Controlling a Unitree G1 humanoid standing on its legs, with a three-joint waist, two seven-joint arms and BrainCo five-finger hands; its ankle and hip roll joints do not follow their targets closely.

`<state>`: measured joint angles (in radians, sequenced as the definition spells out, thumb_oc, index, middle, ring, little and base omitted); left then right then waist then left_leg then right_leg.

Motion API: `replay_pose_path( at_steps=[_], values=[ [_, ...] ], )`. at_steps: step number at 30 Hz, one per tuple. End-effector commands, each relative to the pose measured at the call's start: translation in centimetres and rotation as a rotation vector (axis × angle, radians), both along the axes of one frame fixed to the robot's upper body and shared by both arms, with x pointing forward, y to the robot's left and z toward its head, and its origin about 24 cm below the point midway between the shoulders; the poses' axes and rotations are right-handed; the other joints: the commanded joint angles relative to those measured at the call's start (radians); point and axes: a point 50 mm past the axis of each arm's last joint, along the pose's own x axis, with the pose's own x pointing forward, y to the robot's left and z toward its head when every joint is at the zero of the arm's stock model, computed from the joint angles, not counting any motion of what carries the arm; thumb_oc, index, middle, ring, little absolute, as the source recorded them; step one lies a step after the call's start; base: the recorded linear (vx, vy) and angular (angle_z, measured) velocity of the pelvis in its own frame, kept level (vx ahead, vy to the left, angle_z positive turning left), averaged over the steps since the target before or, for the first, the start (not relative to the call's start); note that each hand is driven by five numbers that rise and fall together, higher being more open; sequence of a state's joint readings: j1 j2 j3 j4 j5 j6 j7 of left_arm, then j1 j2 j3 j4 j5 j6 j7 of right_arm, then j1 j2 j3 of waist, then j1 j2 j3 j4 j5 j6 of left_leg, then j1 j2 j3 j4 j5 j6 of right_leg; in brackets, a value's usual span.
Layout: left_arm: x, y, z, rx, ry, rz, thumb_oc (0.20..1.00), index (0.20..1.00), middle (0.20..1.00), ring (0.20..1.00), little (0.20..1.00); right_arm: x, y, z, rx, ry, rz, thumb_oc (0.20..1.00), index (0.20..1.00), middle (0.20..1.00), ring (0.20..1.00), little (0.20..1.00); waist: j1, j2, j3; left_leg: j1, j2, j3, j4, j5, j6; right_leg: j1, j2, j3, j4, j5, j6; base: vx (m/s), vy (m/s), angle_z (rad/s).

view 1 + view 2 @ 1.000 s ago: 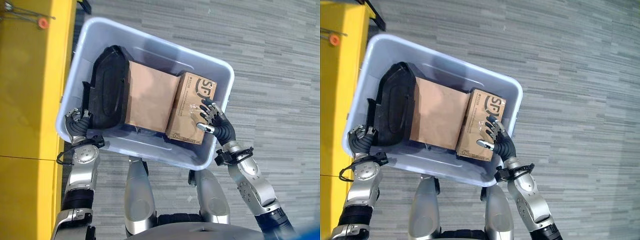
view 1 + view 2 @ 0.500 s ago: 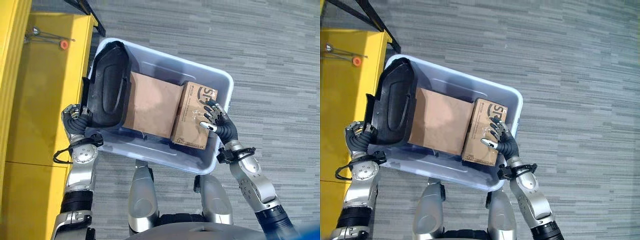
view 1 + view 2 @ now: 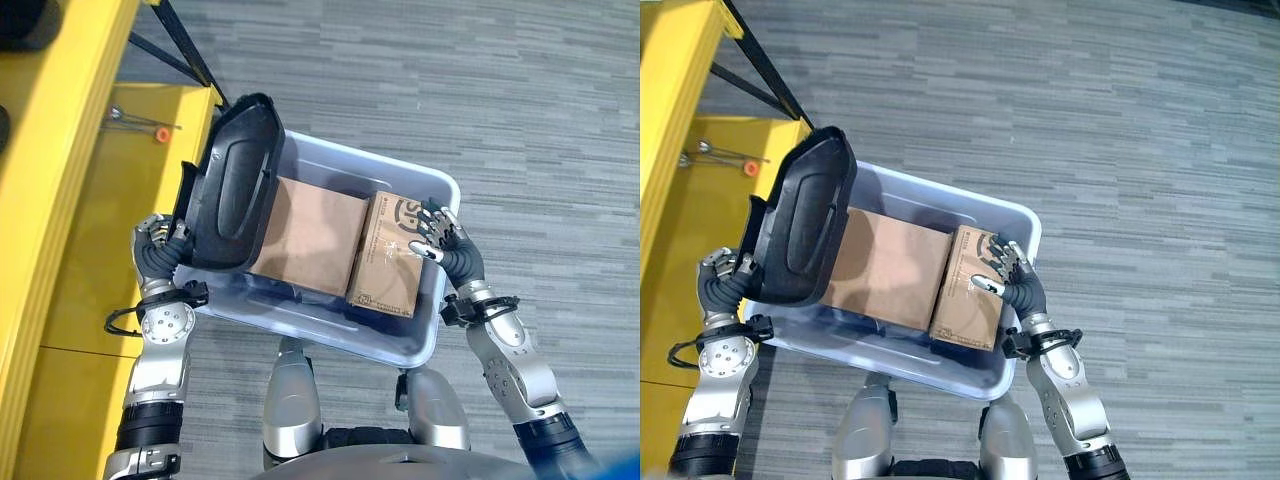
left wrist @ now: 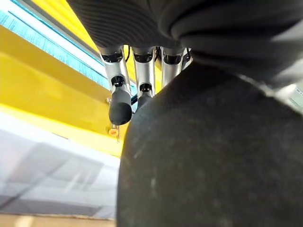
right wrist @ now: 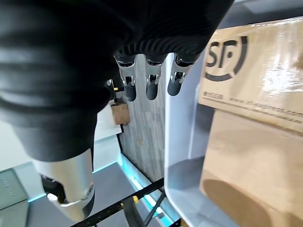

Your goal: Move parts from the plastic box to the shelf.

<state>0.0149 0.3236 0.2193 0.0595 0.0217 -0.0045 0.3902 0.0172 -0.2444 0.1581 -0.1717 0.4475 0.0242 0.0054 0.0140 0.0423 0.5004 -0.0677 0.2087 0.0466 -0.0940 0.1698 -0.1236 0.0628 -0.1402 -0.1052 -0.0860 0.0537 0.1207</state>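
Two yellow shelves, one above the other, at far left. Left hand [image 3: 160, 245], fingers curled round one black part [image 3: 228, 180], holds it tilted over the left rim of the plastic box [image 3: 420, 345]. Two cardboard boxes [image 3: 310, 235] lie inside. Right hand [image 3: 445, 240], fingers straight, at the right rim.

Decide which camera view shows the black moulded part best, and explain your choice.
The left eye view: the black moulded part shows whole, leaning over the plastic box rim by the left hand. The right eye view matches it closely. The left wrist view gives a close dark surface; the right wrist view shows cardboard instead.
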Motion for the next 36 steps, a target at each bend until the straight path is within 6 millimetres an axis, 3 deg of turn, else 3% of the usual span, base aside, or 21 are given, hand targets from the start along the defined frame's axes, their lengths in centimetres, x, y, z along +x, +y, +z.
replay_pose_path(
  at_steps=[1, 6, 10, 14, 17, 18, 20, 22, 24, 27, 36],
  values=[
    [-0.7, 1.7, 3.8, 0.081, -0.157, 0.024, 0.2, 0.2, 0.2, 0.2, 0.2, -0.2, 0.6, 1.8, 0.079, -0.099, 0.017, 1.0, 1.0, 1.0, 1.0, 1.0, 0.0, -0.034, -0.07, 0.117, 0.031, 0.034, 0.007, -0.111, 0.037, -0.004, -0.01, 0.028, 0.163, 0.027, -0.074, -0.11, -0.173, 0.05],
    [-1.9, 1.7, 2.8, 0.048, -0.127, 0.032, 0.2, 0.2, 0.2, 0.2, 0.2, -0.1, 0.8, 2.1, 0.061, -0.111, 0.044, 1.0, 1.0, 1.0, 1.0, 1.0, 0.012, -0.013, -0.08, 0.136, 0.078, 0.027, 0.007, -0.071, 0.072, -0.018, 0.048, 0.057, 0.317, 0.014, -0.046, -0.08, -0.151, 0.03],
    [-2.6, 1.6, 2.3, 0.016, -0.118, 0.047, 0.2, 0.2, 0.2, 0.2, 0.2, 0.3, 1.1, 2.6, 0.045, -0.132, 0.066, 1.0, 1.0, 1.0, 1.0, 1.0, 0.041, -0.009, -0.053, 0.134, 0.113, 0.015, 0.01, -0.052, 0.088, -0.029, 0.092, 0.07, 0.353, 0.006, -0.033, -0.17, -0.237, -0.05],
    [-2.7, 1.4, 1.8, -0.026, -0.122, 0.058, 0.2, 0.2, 0.2, 0.2, 0.2, 0.6, 1.2, 2.8, 0.033, -0.14, 0.065, 1.0, 1.0, 1.0, 1.0, 1.0, 0.068, -0.022, -0.021, 0.063, 0.11, 0.004, 0.007, -0.041, 0.091, -0.029, 0.121, 0.075, 0.331, 0.013, -0.035, -0.19, -0.234, -0.09],
    [-2.1, 0.8, 1.2, -0.054, -0.104, 0.028, 0.2, 0.2, 0.2, 0.2, 0.2, 0.6, 0.6, 2.4, 0.026, -0.123, 0.029, 1.0, 1.0, 1.0, 1.0, 1.0, 0.077, -0.069, -0.006, 0.045, 0.071, 0.065, 0.022, -0.063, 0.096, -0.006, 0.094, 0.055, 0.273, 0.033, -0.053, -0.16, -0.17, 0.54],
    [-1.9, 0.8, 1.4, -0.04, -0.098, 0.008, 0.2, 0.2, 0.2, 0.2, 0.2, 0.5, 0.3, 1.9, 0.027, -0.101, 0.015, 1.0, 1.0, 1.0, 1.0, 1.0, 0.079, -0.089, -0.01, 0.083, 0.066, 0.066, 0.114, -0.078, 0.094, -0.009, 0.084, 0.051, 0.244, 0.038, -0.072, -0.22, -0.085, 0.33],
    [-2.0, 0.8, 1.6, -0.018, -0.088, -0.002, 0.2, 0.2, 0.2, 0.2, 0.2, 0.2, -0.2, 1.3, 0.027, -0.079, -0.003, 1.0, 1.0, 1.0, 1.0, 1.0, 0.07, -0.097, -0.04, 0.113, 0.084, 0.045, 0.204, -0.086, 0.092, -0.026, 0.076, 0.041, 0.223, 0.032, -0.083, -0.16, 0.009, 0.37],
    [-2.1, 0.6, 1.8, -0.012, -0.09, -0.011, 0.2, 0.2, 0.2, 0.2, 0.2, 0.0, -0.4, 0.9, 0.035, -0.066, -0.017, 1.0, 1.0, 1.0, 1.0, 1.0, 0.055, -0.083, -0.083, 0.172, 0.104, -0.006, 0.253, -0.075, 0.089, -0.039, 0.07, 0.037, 0.214, 0.028, -0.085, -0.01, 0.139, 0.34],
    [-2.4, 0.9, 1.9, -0.002, -0.094, 0.002, 0.2, 0.2, 0.2, 0.2, 0.2, 0.0, -0.1, 0.7, 0.059, -0.055, -0.013, 1.0, 1.0, 1.0, 1.0, 1.0, 0.046, -0.064, -0.128, 0.21, 0.092, -0.047, 0.168, -0.08, 0.08, -0.058, 0.07, 0.049, 0.208, 0.023, -0.076, 0.01, 0.217, 0.46],
    [-2.5, 0.3, 1.7, -0.012, -0.098, -0.012, 0.2, 0.2, 0.2, 0.2, 0.2, -0.1, -0.2, 0.8, 0.081, -0.058, -0.013, 1.0, 1.0, 1.0, 1.0, 1.0, 0.02, -0.039, -0.162, 0.221, 0.08, 0.02, 0.066, -0.058, 0.054, -0.053, 0.023, 0.033, 0.184, 0.053, -0.066, 0.01, 0.366, 0.49],
    [-2.7, 1.5, 2.5, 0.05, -0.112, 0.017, 0.2, 0.2, 0.2, 0.2, 0.2, 0.4, 1.5, 1.1, 0.14, -0.07, 0.033, 1.0, 1.0, 1.0, 1.0, 1.0, 0.052, -0.051, -0.186, 0.208, 0.004, 0.026, 0.009, -0.081, 0.032, -0.046, -0.082, 0.003, 0.048, 0.064, -0.081, -0.05, 0.275, 0.24]
  ],
)
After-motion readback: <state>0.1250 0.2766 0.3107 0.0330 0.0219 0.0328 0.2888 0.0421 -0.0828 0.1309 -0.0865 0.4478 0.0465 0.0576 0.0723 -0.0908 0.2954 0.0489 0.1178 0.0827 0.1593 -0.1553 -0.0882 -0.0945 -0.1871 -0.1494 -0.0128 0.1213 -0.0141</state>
